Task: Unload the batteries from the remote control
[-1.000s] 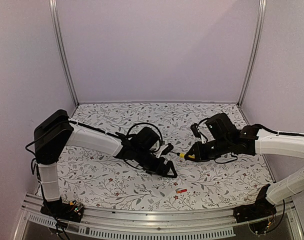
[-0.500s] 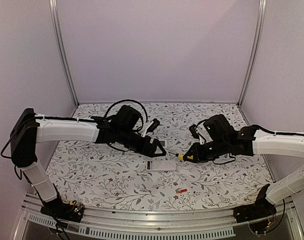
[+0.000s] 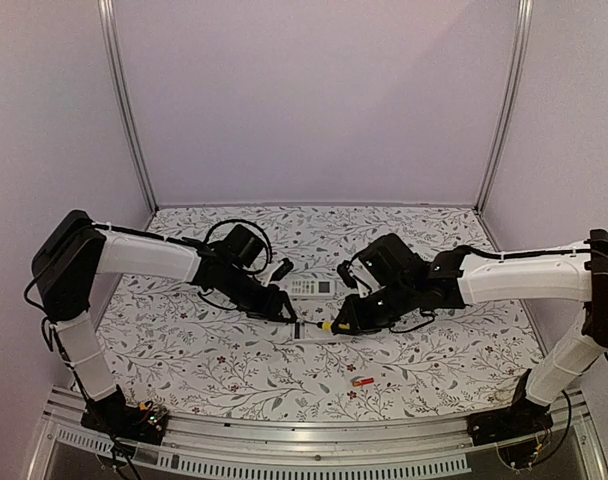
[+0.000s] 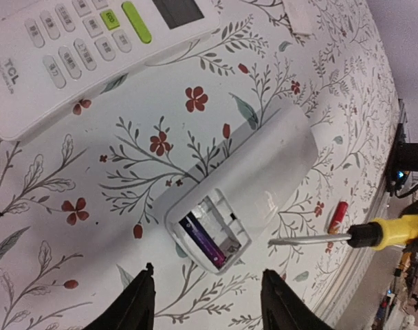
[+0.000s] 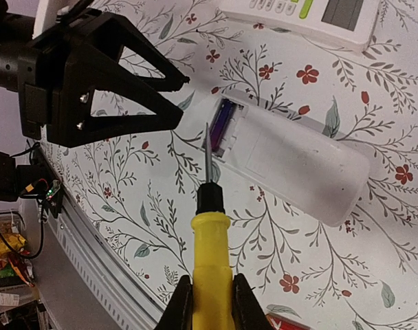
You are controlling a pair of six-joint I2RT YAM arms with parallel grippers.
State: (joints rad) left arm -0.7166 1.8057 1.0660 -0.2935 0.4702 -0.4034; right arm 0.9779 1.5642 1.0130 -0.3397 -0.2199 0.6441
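A white remote (image 4: 264,172) lies face down with its battery bay open at the left end. One dark purple battery (image 4: 203,240) lies in the bay; it also shows in the right wrist view (image 5: 223,122). A red-orange battery (image 3: 363,381) lies loose on the cloth near the front edge. My left gripper (image 4: 209,306) is open and empty, just short of the bay. My right gripper (image 5: 210,306) is shut on a yellow-handled screwdriver (image 5: 212,254), whose tip sits at the bay's edge. The other batteries are out of view.
A second white remote (image 3: 309,287) lies face up just behind the open one, with grey and green buttons (image 4: 92,41). A small flat white piece (image 4: 296,15) lies further off. The floral cloth (image 3: 204,360) ends at a metal rail (image 3: 284,435) in front.
My left gripper drew back to the left, uncovering both remotes. My right gripper moved left, bringing the screwdriver tip to the open bay.
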